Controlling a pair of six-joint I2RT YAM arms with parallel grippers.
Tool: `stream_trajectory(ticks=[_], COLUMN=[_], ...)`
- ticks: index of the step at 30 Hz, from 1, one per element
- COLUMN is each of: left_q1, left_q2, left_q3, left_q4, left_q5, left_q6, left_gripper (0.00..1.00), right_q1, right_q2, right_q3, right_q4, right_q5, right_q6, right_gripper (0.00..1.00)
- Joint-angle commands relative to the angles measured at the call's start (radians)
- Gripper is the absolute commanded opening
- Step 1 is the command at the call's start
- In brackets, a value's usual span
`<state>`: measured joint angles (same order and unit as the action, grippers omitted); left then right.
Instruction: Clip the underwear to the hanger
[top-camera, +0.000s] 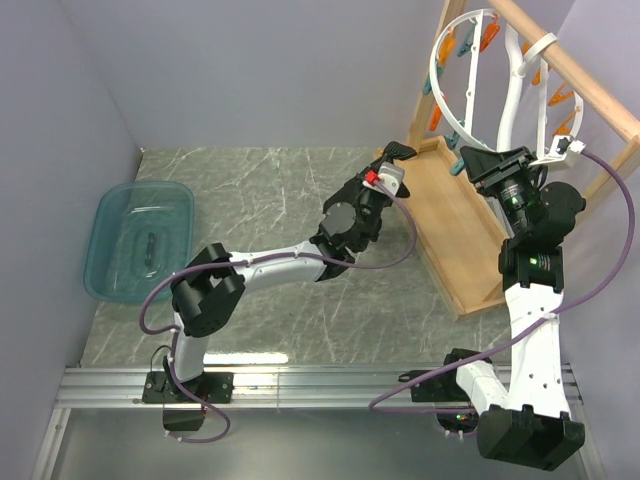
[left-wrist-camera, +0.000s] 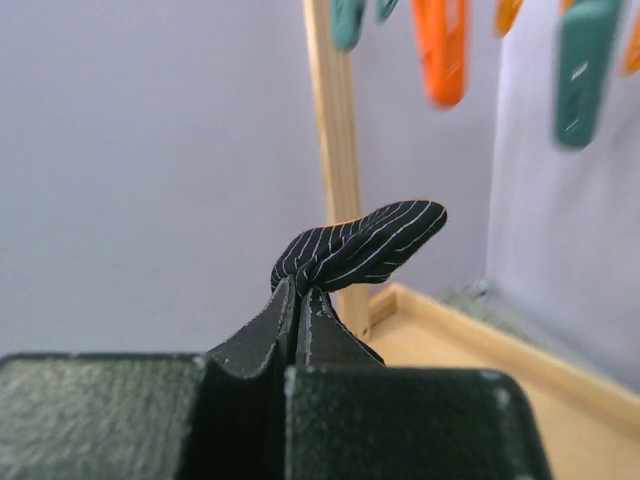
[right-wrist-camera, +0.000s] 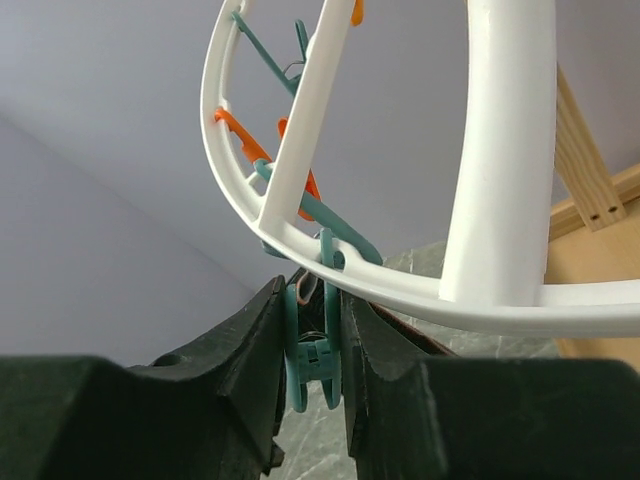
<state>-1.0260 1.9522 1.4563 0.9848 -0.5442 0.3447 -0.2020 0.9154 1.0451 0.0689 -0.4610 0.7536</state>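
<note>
The left gripper (left-wrist-camera: 300, 292) is seen closest, its jaws pressed together on a small fold of the underwear (left-wrist-camera: 365, 243) — black, pinstriped, raised beside the wooden frame (left-wrist-camera: 335, 150) and below the dangling pins (left-wrist-camera: 440, 50). The right gripper (right-wrist-camera: 312, 310) is clamped on a teal clothespin (right-wrist-camera: 312, 365) hung from the hanger (right-wrist-camera: 510, 150). So little fabric is pinched that it could be tugged free or miss the pin's mouth — and the loosely hung pin could be swung aside before the fold is fed in.
</note>
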Motion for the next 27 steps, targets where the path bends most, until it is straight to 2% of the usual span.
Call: stream_trajectory(ticks=[1, 15, 27], left_q1=[-0.026, -0.094, -0.128], left_q2=[-0.033, 0.057, 0.125], left_q3=[0.042, 0.059, 0.035], left_q4=[0.193, 0.386, 0.597], left_q5=[0.058, 0.104, 0.138], left_q6=[0.069, 0.243, 0.408], left_gripper=[0.00, 0.00, 0.00], right_q1=[0.000, 0.000, 0.000], right_q2=[0.020, 0.039, 0.051], right_q3=[0.000, -0.020, -0.020], right_q4=[0.017, 0.049, -0.023], right_q5=[-0.056, -0.064, -0.038], right_q6=[0.093, 0.305, 0.392], right_gripper=[0.00, 0.00, 0.00])
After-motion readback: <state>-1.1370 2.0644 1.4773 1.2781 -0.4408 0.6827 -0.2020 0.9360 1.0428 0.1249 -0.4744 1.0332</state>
